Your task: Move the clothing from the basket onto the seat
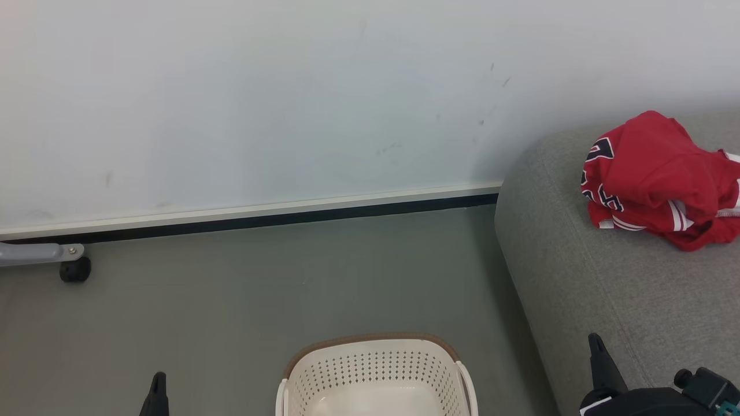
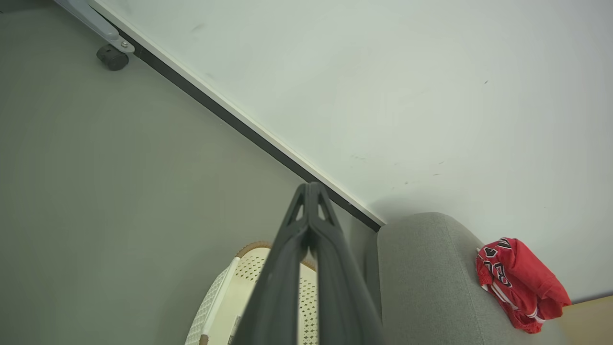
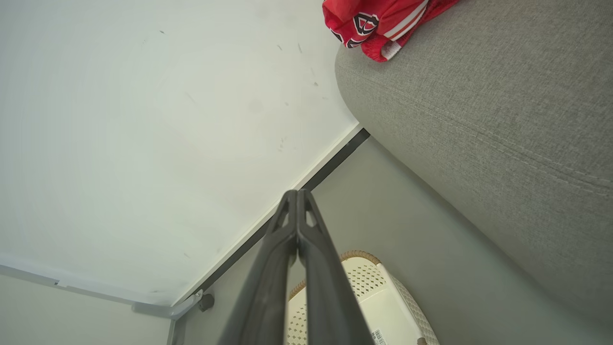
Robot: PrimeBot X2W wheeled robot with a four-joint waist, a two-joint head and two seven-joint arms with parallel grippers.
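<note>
Grey floor [image 1: 231,300], pale wall [image 1: 231,86]. One cream perforated plastic basket [image 1: 370,364] between left pincer [image 1: 158,379] and right pincer [image 1: 594,342], both clenched; one red clothing heap [image 1: 653,173] on grey woven sofa [image 1: 578,277] beyond the right.

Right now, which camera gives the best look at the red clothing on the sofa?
The head view: the red clothing lies large on the sofa, lettering visible. The left wrist view shows it whole but small; the right wrist view cuts most of it off at its top edge.

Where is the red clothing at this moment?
In the head view the red clothing lies bunched on the grey sofa at the right, near the wall, well apart from the basket on the floor.
</note>
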